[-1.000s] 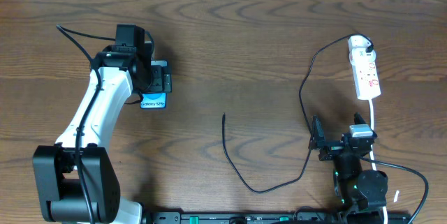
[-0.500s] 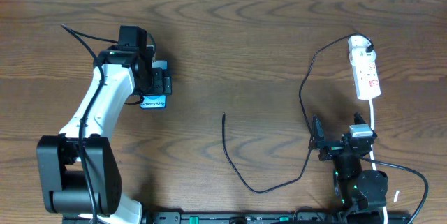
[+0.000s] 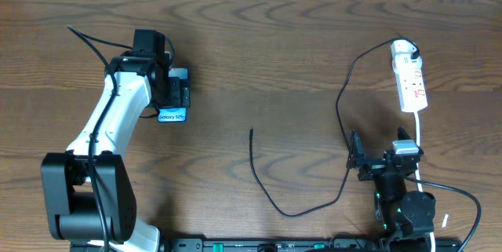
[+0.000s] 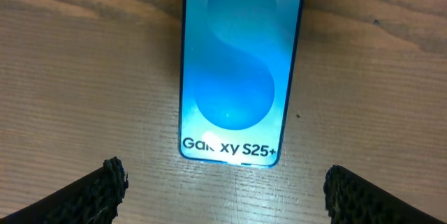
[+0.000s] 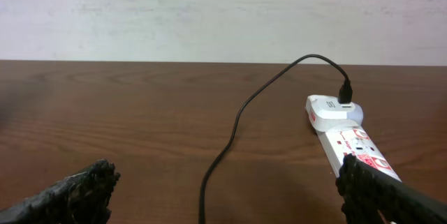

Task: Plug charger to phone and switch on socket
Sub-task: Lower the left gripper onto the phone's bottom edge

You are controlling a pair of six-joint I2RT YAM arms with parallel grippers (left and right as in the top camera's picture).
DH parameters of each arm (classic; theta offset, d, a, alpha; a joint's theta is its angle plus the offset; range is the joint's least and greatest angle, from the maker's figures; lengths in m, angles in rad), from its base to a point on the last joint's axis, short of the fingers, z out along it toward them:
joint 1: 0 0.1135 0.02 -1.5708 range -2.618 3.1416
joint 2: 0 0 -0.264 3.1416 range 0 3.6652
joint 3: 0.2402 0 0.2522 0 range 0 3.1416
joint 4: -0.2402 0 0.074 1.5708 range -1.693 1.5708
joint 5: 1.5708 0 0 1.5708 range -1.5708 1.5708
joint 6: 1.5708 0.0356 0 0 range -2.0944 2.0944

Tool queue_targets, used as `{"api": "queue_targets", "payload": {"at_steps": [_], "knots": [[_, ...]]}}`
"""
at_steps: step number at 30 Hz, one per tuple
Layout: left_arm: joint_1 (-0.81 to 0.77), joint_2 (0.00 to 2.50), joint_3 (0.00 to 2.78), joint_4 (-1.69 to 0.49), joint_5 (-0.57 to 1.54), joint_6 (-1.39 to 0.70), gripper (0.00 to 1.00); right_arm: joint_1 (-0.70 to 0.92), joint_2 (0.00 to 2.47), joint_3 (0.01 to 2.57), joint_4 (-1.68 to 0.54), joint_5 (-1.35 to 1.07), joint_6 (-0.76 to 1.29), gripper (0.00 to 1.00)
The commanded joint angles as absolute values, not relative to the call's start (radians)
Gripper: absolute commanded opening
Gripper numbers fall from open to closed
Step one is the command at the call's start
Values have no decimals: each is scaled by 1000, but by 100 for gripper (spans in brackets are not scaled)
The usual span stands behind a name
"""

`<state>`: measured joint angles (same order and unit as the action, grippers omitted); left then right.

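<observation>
The phone point(image 3: 172, 115) lies flat at the left of the table, its blue screen point(image 4: 241, 70) lit and the black text nearest my fingers. My left gripper point(image 3: 176, 95) hovers over it and is open point(image 4: 223, 189), both fingers wider apart than the phone and touching nothing. The charger point(image 3: 267, 193) trails across the table's middle, its free tip point(image 3: 251, 130) lying bare, well to the right of the phone. Its other end is plugged into the socket point(image 3: 410, 79) at the far right. My right gripper point(image 3: 382, 158) is open point(image 5: 227, 189) low over the table, facing the cable point(image 5: 237, 123) and the socket point(image 5: 349, 140).
The socket's thick white cord point(image 3: 420, 138) runs down past my right arm. Black base cables point(image 3: 463, 197) loop at the lower right. A pale wall point(image 5: 223, 15) stands behind the table's far edge.
My left arm has shifted slightly over the phone, then held still. The right arm, the charger and the socket have not moved.
</observation>
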<state>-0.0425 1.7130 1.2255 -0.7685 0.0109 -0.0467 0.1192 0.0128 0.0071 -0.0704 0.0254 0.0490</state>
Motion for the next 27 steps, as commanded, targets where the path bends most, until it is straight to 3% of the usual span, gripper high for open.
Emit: {"api": "queue_targets", "payload": {"at_steps": [1,27], "knots": [[-38,1728,1255,-759,-12,-30,93,125,7,6,-73,23,63,99],[-38,1788,1306,-754,-12,-30,93,125,7,6,-73,23,63,99]]}}
